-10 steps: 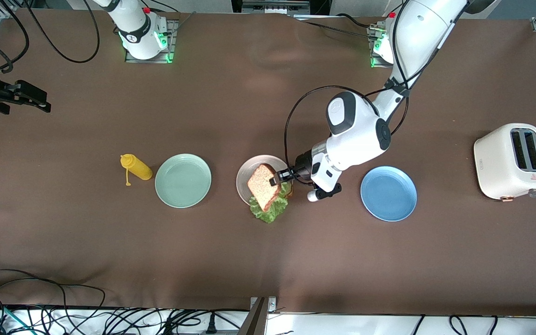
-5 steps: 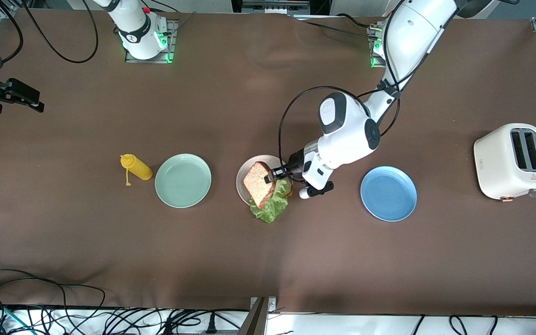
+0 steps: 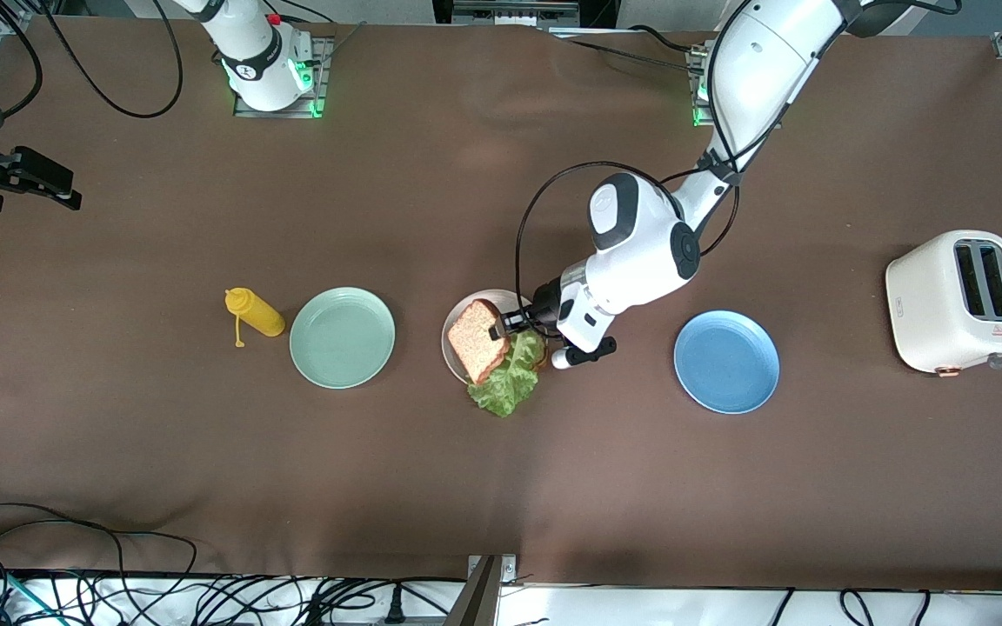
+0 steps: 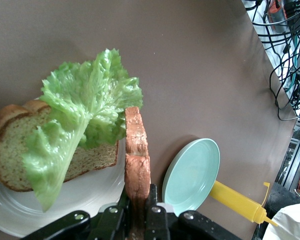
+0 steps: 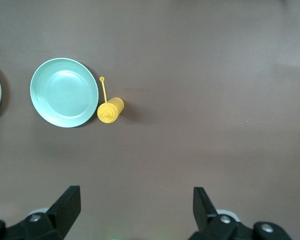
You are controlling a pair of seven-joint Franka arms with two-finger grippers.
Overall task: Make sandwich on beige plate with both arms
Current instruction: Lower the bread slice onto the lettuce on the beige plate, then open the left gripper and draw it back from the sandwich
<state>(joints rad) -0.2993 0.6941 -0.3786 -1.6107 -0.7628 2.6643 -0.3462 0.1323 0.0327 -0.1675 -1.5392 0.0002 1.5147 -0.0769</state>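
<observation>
**Top slice held over beige plate**

Bread slice [image 3: 477, 340] pinched on edge in my left gripper [image 3: 501, 327], tilted over the beige plate [image 3: 456, 319] — the plate already carries a second slice [image 4: 15, 142] under lettuce [image 3: 510, 382]. Mint-green plate [image 3: 343, 337], yellow bottle [image 3: 255, 315] toward the right arm's end. My right gripper [image 5: 135, 205] waits there, fingers spread, holding nothing.

High front camera facing robots; both wrist views sharing mint plate [image 4: 191, 170].

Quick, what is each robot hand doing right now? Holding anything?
Left hand: closed on the top bread slice, holding it tilted over the beige plate.
Right hand: open, empty, waiting up at the right arm's end of the table.
</observation>
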